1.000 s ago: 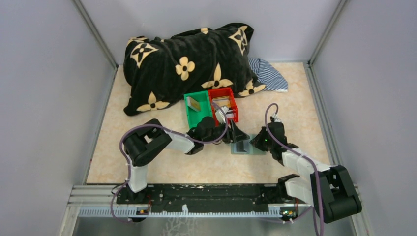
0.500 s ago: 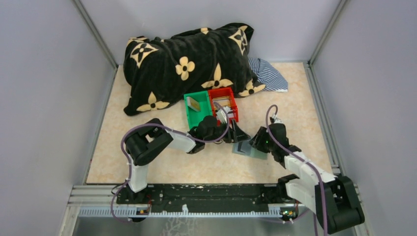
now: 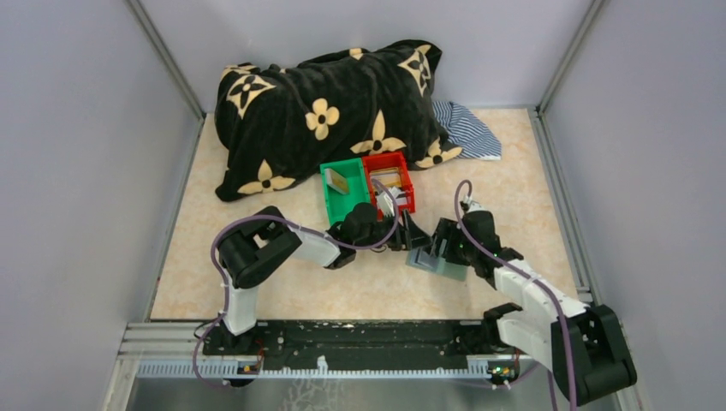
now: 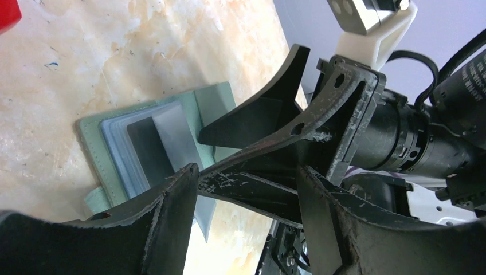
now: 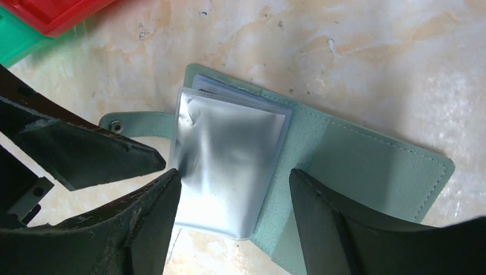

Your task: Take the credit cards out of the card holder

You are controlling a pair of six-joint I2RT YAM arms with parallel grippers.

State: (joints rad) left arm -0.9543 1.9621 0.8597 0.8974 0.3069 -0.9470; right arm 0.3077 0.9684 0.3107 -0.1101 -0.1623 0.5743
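The step in hand appears to be the reach for another card. The right gripper (image 5: 235, 177) is hovering low over the open card holder (image 5: 367, 166), with its jaws standing wide apart on either side of the clear sleeve (image 5: 223, 154) and clamping nothing. The left gripper (image 4: 246, 172) is waiting just beside the holder's strap edge, its jaws also apart and empty. The card holder is lying flat and open on the worktop (image 3: 342, 291), between the two grippers and just in front of the red bin (image 3: 407, 190). The next move probably calls for the right jaws to be coming down on a card's exposed edge rather than on the floppy sleeve. The left gripper would likely need to be pinning the holder so it is not lifting along with the card. Counting: one card holder and two bins, the red one and a green bin (image 3: 332, 204) touching it. One tan card (image 3: 338, 181) is leaning in the green bin. The red bin is holding at least one more, though how many I cannot tell. One dark card (image 4: 146, 146) is showing inside the holder, and the sleeves may be hiding others.
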